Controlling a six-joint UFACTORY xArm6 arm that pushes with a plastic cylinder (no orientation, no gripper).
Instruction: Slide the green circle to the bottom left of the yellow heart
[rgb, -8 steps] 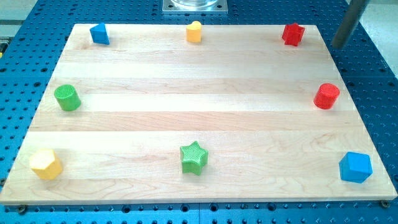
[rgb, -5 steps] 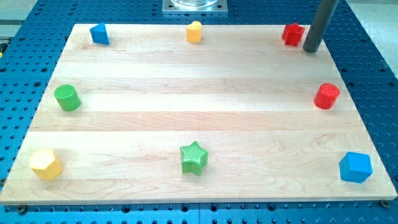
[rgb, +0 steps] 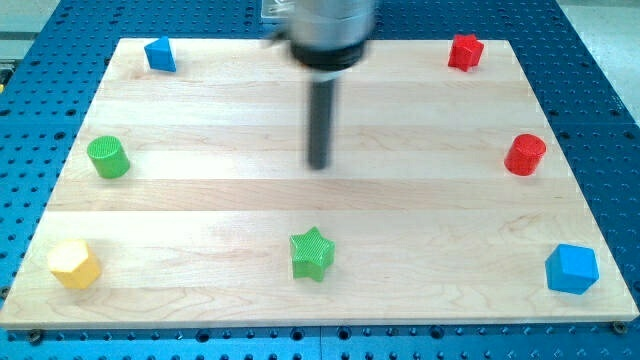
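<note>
Along the bottom edge of the counter (rgb: 420, 220) sit three blocks with no part in this job: a yellow block (rgb: 67, 263) at the lower left (it looks six-sided, not a heart), a green star (rgb: 311, 253) at bottom centre, and a blue block (rgb: 572, 268) at the lower right. They are well apart from one another, spaced out along the rim.

One band up, the green circle (rgb: 107, 157) stands at the middle left of the frame, near the left edge, upright and touching nothing. A red circle (rgb: 525, 154) mirrors it at the middle right. Between them, in the centre of the frame, my tip (rgb: 318, 165) is down at board level, well apart from the green circle and from every other block, with the green star below it. The arm carries no jaws, only this rod, so there is nothing to open or close; the rod holds nothing.

At the top edge, a blue block (rgb: 159, 54) sits at the upper left and a red block (rgb: 464, 51) at the upper right. The arm's blurred body (rgb: 325, 25) covers the top centre (the yellow heart does not show, and may lie behind it).

My tip stands right of the circle, probably on its way there; a push towards the top centre would likely need it on the circle's left or lower side first.
</note>
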